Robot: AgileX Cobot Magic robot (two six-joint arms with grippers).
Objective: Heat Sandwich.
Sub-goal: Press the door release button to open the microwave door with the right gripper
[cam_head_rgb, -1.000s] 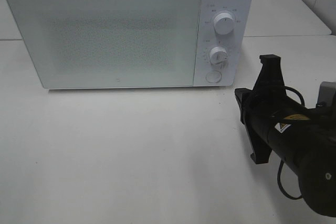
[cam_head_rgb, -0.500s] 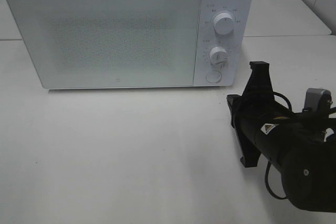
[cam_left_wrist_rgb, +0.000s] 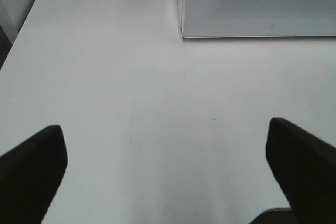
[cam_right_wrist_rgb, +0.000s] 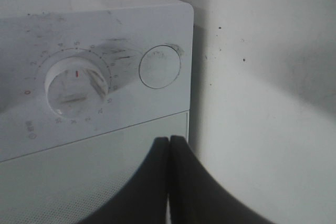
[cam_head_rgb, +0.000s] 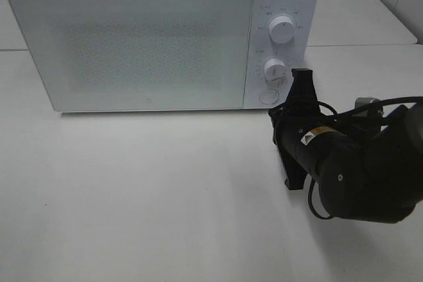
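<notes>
Microwave (cam_head_rgb: 132, 44) fills the upper left of the overhead shot, door shut. Left gripper (cam_left_wrist_rgb: 165, 125) hangs wide open over the table (cam_left_wrist_rgb: 94, 51). Right gripper (cam_right_wrist_rgb: 169, 142), pinched closed on nothing, has slid up from the lower right toward the round button (cam_head_rgb: 268, 96). I'd guess a door press is next. The sandwich isn't visible anywhere.

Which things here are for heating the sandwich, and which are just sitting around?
For the job: microwave, door shut; its round button; right gripper, shut, close to that button.

Just there: table; left gripper, open above it.

No sandwich is in view.
</notes>
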